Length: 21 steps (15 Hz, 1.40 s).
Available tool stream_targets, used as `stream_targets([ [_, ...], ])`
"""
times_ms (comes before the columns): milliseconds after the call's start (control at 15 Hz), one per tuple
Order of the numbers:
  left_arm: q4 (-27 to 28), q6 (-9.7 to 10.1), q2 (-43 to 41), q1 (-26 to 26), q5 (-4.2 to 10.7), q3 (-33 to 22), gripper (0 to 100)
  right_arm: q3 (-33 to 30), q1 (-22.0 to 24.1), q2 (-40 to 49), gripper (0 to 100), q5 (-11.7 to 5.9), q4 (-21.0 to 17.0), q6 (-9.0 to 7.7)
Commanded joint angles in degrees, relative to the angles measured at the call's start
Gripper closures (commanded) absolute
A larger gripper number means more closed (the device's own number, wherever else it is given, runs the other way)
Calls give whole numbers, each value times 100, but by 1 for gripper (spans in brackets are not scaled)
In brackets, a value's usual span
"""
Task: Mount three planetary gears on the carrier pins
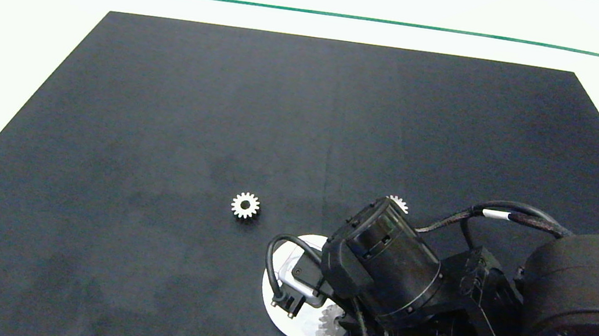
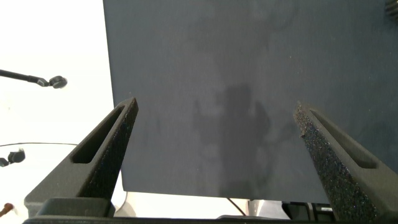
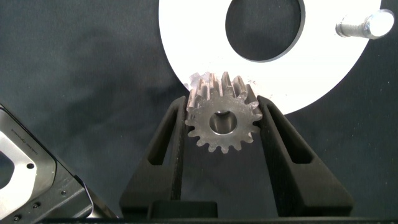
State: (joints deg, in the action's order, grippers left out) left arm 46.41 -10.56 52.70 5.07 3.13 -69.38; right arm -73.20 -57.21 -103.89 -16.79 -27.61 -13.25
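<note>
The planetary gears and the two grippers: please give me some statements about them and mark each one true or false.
1. The right gripper is shut on a planetary gear. True.
2. The held gear already sits on a carrier pin. False: it is at the edge of the white disc, and the one pin in the right wrist view is bare.
3. A loose gear lies flat on the black mat, apart from the disc. True.
4. The left gripper holds a gear. False: it is open, with only mat between its fingers.
5. Another gear shows partly behind the right arm. True.
</note>
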Motion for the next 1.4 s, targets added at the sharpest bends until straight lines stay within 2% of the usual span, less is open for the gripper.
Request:
stream_targets([
  [67,26,-8,-5,3,3,3,0,8,-1,0,75,-9,-16,-11],
  [133,26,-8,-5,3,3,3,0,17,-1,9,75,-9,-16,-20],
  [200,26,-8,-5,3,3,3,0,34,-1,9,0,-18,-16,-20],
  [333,17,-8,3,3,-6,12,0,34,-9,9,0,-97,-16,-28],
  [667,17,-8,-5,-15,3,29,0,26,-9,88,0,-97,-16,-11],
  [800,26,1,-14,11,3,29,0,43,43,457,0,-97,-16,7],
  [933,35,-8,-111,91,-6,29,0,-10,333,932,0,-97,-16,-2],
  [1067,35,-17,-111,73,-6,38,0,-27,852,1143,0,-97,28,16],
  [1133,35,-17,-111,64,-6,38,0,-141,1142,1239,0,-79,54,112],
  [1200,35,-17,-102,64,-6,38,0,-326,1327,1239,0,-70,54,341],
  [1267,35,-17,-102,64,-6,38,0,-449,1406,1222,0,-70,54,464],
  [1333,35,-17,-102,55,-6,56,0,-713,1634,1169,0,-53,54,684],
  [1400,35,-34,-102,55,-6,56,0,-792,1757,1125,0,-53,54,701],
])
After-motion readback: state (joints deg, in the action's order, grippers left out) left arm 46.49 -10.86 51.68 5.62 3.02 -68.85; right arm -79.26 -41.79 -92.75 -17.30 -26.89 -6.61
